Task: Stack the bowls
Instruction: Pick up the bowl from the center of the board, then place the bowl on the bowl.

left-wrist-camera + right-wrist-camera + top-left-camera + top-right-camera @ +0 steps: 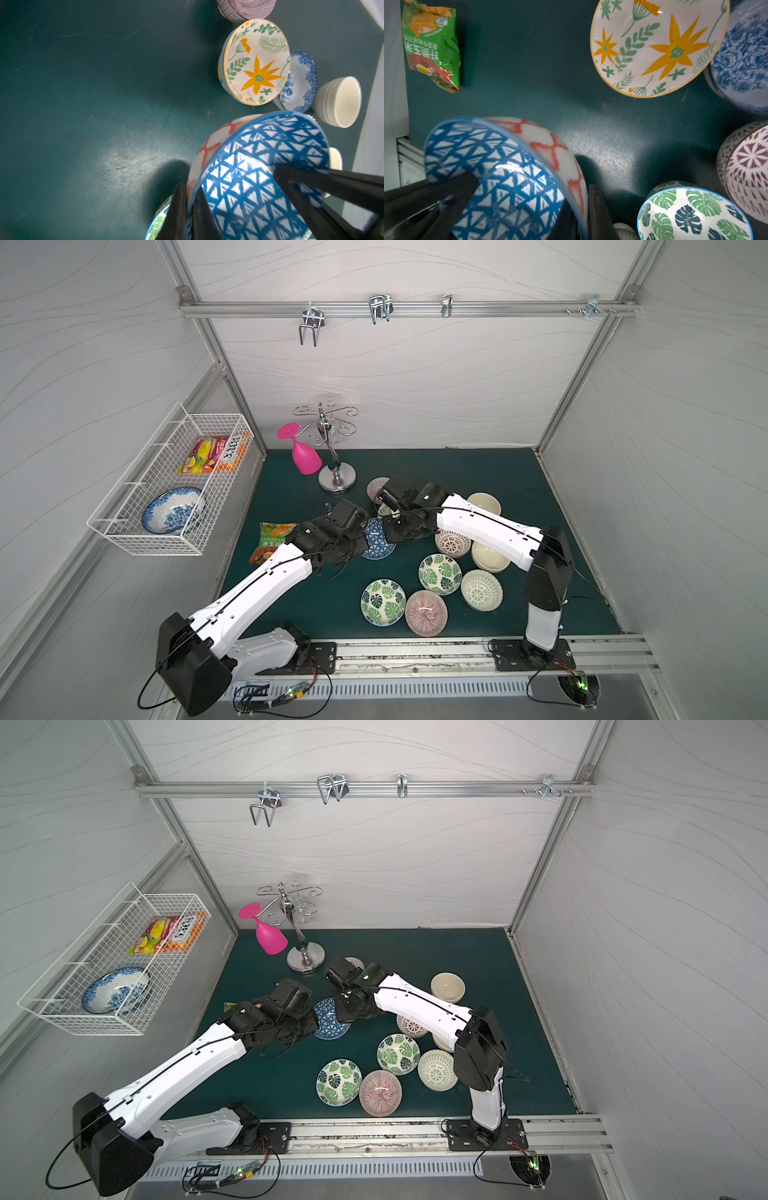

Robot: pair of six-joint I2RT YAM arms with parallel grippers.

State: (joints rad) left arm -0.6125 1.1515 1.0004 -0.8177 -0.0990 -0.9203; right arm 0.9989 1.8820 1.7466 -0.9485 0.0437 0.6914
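Blue patterned bowl [249, 187] — left jaws pinched on rim, right jaws clamped on opposite rim.

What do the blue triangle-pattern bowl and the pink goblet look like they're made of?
Blue triangle-pattern bowl: glazed ceramic, likely; sharp white glare on its painted inside. Pink goblet: probably plastic; opaque, even pink with a dull sheen.

Your left arm [266, 576] and right arm [486, 526] have white shells, black joints, thin black cables, and black bases on the rail [415, 649].
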